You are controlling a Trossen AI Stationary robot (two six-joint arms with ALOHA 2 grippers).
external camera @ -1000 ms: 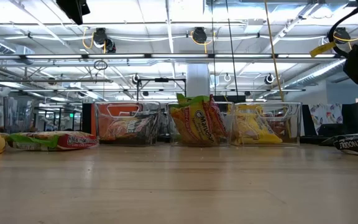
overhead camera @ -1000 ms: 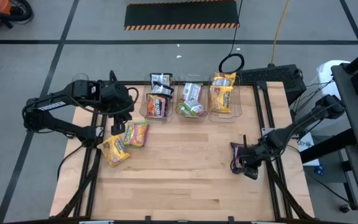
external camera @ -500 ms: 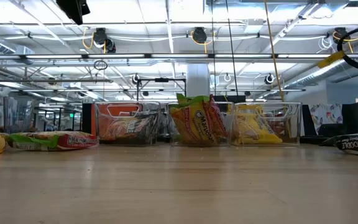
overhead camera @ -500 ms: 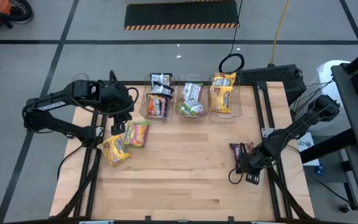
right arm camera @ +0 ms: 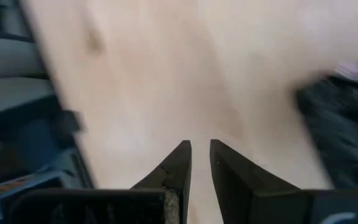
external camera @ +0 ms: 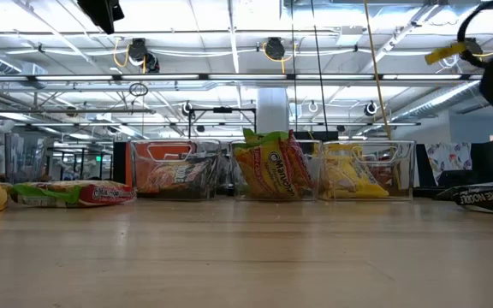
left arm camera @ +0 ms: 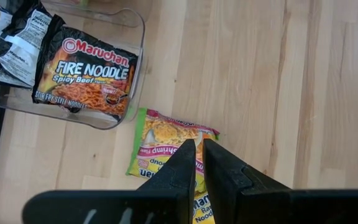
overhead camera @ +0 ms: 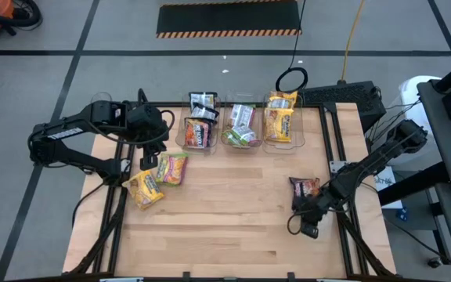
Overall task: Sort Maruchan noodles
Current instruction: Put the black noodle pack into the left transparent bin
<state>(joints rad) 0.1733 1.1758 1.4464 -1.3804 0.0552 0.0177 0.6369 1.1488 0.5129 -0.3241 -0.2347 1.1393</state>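
Note:
Two Maruchan noodle packets lie flat on the table at the left: a green-edged one (overhead camera: 171, 168) (left arm camera: 166, 152) and a yellow one (overhead camera: 143, 189). My left gripper (overhead camera: 149, 159) (left arm camera: 199, 148) hangs shut above them, touching neither. A dark packet (overhead camera: 304, 188) (external camera: 486, 197) lies flat at the right. My right gripper (overhead camera: 303, 220) (right arm camera: 200, 149) is slightly open over bare wood just on the near side of it, holding nothing. More packets sit in three clear bins along the far edge.
The left bin (overhead camera: 198, 131) holds dark packets (left arm camera: 86, 74), the middle bin (overhead camera: 241, 129) green-edged ones, and the right bin (overhead camera: 282, 121) yellow ones. The table's middle and near half are bare wood (overhead camera: 225, 227). A black metal frame (overhead camera: 343, 188) runs along the right side.
My right gripper has drawn back from the dark packet toward the table's near edge, sinking a little, its fingers unchanged. The dark packet stays lying on the table.

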